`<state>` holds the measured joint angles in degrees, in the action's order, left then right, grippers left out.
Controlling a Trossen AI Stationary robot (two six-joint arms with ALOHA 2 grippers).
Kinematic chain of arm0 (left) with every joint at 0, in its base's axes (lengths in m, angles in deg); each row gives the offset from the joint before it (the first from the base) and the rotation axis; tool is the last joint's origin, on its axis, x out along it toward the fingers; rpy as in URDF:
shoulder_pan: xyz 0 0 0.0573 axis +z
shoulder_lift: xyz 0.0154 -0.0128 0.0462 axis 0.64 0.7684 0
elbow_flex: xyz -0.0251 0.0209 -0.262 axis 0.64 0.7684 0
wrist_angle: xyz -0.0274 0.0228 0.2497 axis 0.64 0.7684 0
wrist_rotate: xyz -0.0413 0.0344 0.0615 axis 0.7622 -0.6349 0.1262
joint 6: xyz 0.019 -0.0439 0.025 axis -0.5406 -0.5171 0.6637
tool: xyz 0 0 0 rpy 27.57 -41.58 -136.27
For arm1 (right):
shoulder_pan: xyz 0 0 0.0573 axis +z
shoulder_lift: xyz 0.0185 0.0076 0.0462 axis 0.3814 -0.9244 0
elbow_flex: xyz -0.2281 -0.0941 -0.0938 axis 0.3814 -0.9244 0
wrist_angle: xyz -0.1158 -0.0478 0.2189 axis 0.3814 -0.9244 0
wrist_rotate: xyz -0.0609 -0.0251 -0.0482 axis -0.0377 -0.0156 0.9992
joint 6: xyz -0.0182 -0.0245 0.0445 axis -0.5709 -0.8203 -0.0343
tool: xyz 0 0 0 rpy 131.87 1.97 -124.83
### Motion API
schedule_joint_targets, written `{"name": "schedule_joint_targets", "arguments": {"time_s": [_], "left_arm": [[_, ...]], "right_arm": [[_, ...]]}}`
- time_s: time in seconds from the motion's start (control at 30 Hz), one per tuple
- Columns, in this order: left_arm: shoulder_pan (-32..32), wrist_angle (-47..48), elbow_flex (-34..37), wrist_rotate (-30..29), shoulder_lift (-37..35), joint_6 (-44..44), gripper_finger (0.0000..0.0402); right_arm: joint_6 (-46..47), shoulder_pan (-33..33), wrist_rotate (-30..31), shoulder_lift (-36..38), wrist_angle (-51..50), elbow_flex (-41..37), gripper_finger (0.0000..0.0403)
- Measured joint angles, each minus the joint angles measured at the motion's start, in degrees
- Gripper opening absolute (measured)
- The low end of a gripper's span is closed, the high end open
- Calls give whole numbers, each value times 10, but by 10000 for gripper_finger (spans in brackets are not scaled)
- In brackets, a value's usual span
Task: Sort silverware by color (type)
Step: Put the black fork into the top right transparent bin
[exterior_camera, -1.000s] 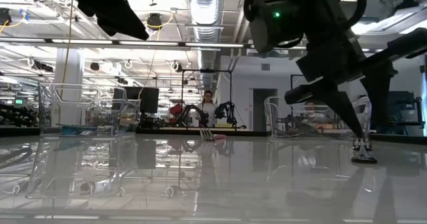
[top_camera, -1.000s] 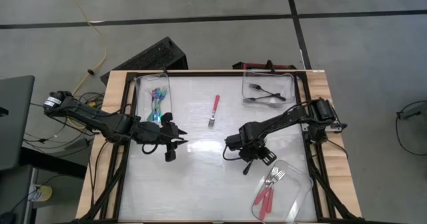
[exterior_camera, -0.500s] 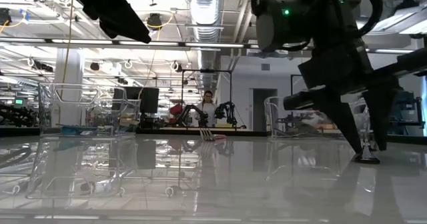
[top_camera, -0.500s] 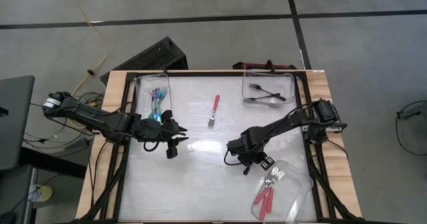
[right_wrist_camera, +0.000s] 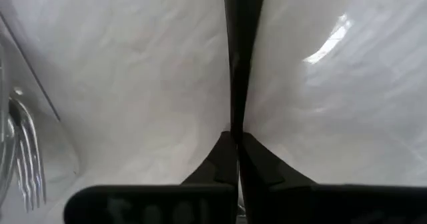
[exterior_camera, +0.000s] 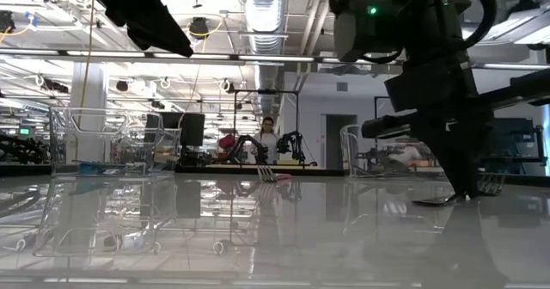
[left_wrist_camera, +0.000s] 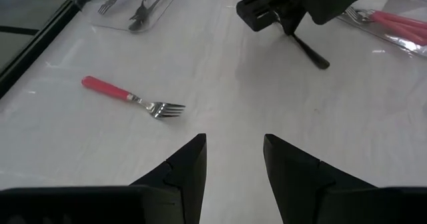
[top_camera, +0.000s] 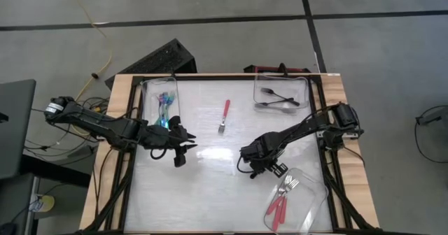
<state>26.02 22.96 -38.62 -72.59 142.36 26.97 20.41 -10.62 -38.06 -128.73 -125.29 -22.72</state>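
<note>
Though blurred, right gripper (right_wrist_camera: 237, 147) gripping black fork (right_wrist_camera: 240, 57).

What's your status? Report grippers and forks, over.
Left gripper open, empty, above the table. Right gripper shut on black fork, its far end down at the tabletop. Red fork loose mid-table, nothing on it.
</note>
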Motion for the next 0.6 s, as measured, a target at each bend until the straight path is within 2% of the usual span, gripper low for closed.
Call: {"name": "schedule_joint_targets", "arguments": {"time_s": [0.23, 0.6], "left_arm": [[0, 0, 0, 0, 0, -1, 135], [0, -1, 0, 1, 0, -21, 135]], "right_arm": [[0, -41, -25, 21, -65, 50, 21], [34, -199, -23, 212, -94, 119, 21]]}}
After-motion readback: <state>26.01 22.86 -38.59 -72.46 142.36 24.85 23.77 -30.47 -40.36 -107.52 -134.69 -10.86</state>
